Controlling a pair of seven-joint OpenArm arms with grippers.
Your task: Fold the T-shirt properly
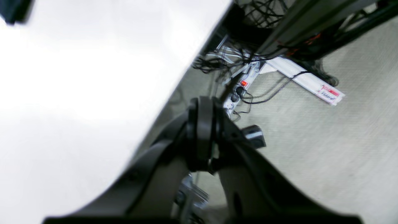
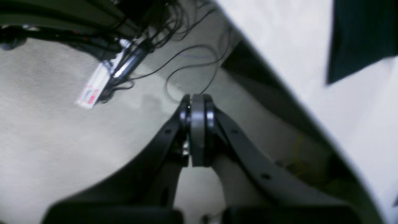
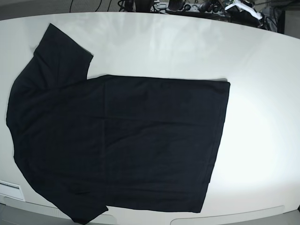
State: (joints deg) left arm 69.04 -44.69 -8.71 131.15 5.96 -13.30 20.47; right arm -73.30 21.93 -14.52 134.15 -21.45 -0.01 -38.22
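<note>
Fingers clenched on nothing, left gripper (image 1: 203, 133) and right gripper (image 2: 197, 130) hang off the table (image 3: 262, 61); a blind reach might bunch the T-shirt (image 3: 122, 140).

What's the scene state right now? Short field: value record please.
garment: large plain black cloth T-shirt, spread flat, unfolded
surface: white table
sleeve: one short sleeve points to the base view's top left
left gripper: shut, empty, off the table edge above the floor
right gripper: shut, empty, off the table edge above the floor
contact: neither gripper touches the T-shirt
floor: grey carpet with cables
</note>
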